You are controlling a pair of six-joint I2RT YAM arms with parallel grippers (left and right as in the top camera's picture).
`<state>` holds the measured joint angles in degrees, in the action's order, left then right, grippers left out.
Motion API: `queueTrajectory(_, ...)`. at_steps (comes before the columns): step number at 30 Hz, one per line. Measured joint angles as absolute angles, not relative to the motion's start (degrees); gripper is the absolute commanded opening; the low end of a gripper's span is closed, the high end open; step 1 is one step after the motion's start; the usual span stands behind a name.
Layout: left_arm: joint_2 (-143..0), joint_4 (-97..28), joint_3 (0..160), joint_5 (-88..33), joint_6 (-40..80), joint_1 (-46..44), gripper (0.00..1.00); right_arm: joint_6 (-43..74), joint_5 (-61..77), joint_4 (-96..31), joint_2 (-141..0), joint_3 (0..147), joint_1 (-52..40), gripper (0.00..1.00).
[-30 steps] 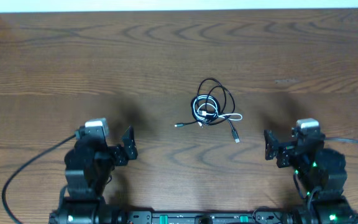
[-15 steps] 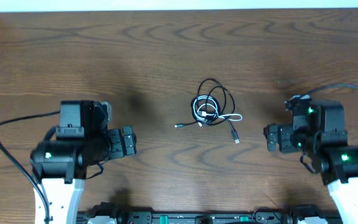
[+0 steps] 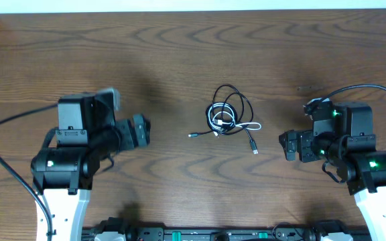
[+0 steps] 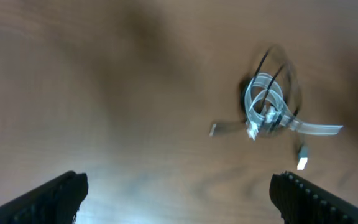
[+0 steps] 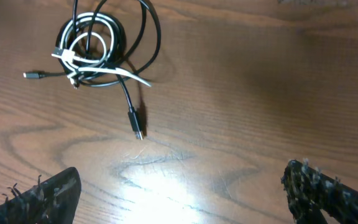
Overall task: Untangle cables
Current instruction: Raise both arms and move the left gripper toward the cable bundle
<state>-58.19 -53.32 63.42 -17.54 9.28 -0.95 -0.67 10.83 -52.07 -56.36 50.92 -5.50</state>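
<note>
Left gripper (image 3: 141, 130) and right gripper (image 3: 285, 145): jaws spread wide, nothing held. Black cable (image 3: 238, 100) and white cable (image 3: 218, 119) tangled in one clump at centre of worktop (image 3: 179, 53), between them, untouched.

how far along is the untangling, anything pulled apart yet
Done: nothing. The black cable and white cable lie looped together in one bundle on the table. In hand: nothing; the left gripper and right gripper are both open, either side of the bundle, touching neither cord. Left: grasp both cables and draw them apart.
</note>
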Motion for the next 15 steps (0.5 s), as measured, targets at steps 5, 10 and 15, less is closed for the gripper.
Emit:
queueTrajectory(5,-60.60,-44.82,63.46,-18.65,10.48,-0.95,0.98,-0.67,10.92,-51.48,-56.42,50.94,-5.50,0.99)
queueTrajectory(10,-65.69,-41.78,63.46,-19.22,10.46,-0.95,0.99,1.52,10.94,-51.07,-56.42,50.94,-5.50,0.99)
queueTrajectory(15,-70.63,-43.09,63.46,-18.79,8.93,-0.95,0.99,3.36,10.92,-51.07,-56.42,50.94,-5.50,0.99)
